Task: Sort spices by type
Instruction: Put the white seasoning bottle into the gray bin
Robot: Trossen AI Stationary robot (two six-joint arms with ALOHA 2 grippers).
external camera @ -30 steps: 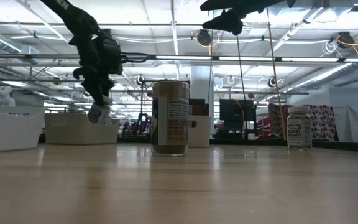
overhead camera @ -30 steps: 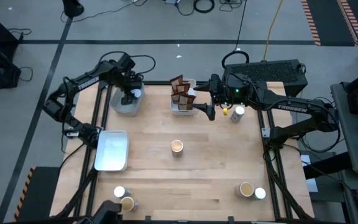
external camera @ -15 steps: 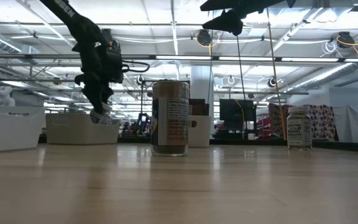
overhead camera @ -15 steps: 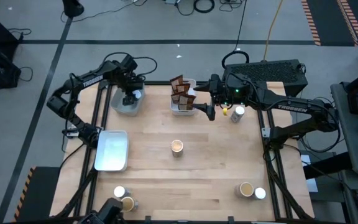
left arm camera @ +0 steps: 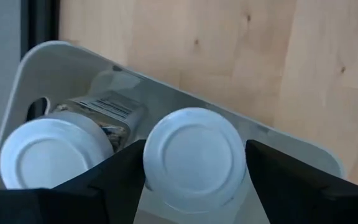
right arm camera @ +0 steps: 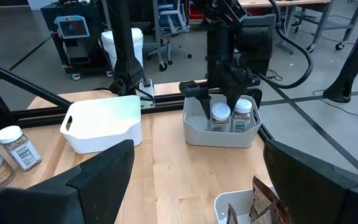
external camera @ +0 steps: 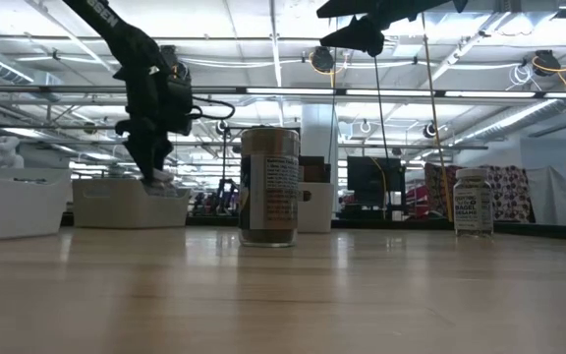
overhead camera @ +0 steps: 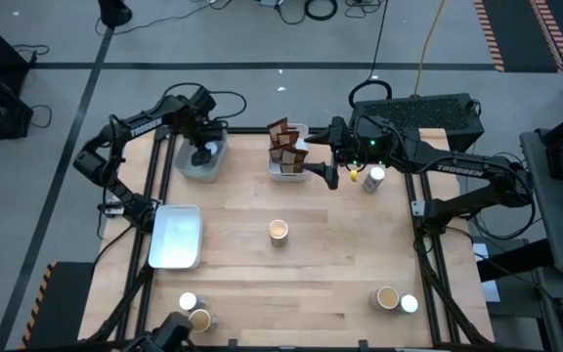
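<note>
My left gripper (overhead camera: 203,153) reaches down into the far-left white tray (overhead camera: 186,166) and is opening around a white-topped jar (left arm camera: 194,155). A second white-topped jar (left arm camera: 47,155) is in that tray beside it. My right gripper (overhead camera: 323,173) hangs open, high above the table, just right of the middle tray (overhead camera: 286,174) with the dark brown packets (overhead camera: 283,142). A tan-topped jar (overhead camera: 279,230) stands mid-table and a white-topped jar (overhead camera: 375,179) at the far right. Two more pairs, each a white-topped and a tan-topped jar, stand at the near left (overhead camera: 194,311) and near right (overhead camera: 397,300). My left gripper has let go of the white-topped jar, one finger (left arm camera: 120,180) on either side. It comes from above, pointing down. The jar (right arm camera: 220,115) stays upright inside the tray; the tray wall hides its base.
An empty white tray (overhead camera: 176,237) lies at the table's left edge, nearer than the jar tray. A small yellow-marked item (overhead camera: 355,174) sits by the far-right jar. Bare tabletop shows between the middle jar and the near pairs. The room beyond holds desks and equipment.
My left gripper has gone down with the white-topped jar into the far-left tray. A second ago the jar hung tilted above the tray's rim; now it is upright and hidden behind the tray wall in the low view. The right arm has kept still.
</note>
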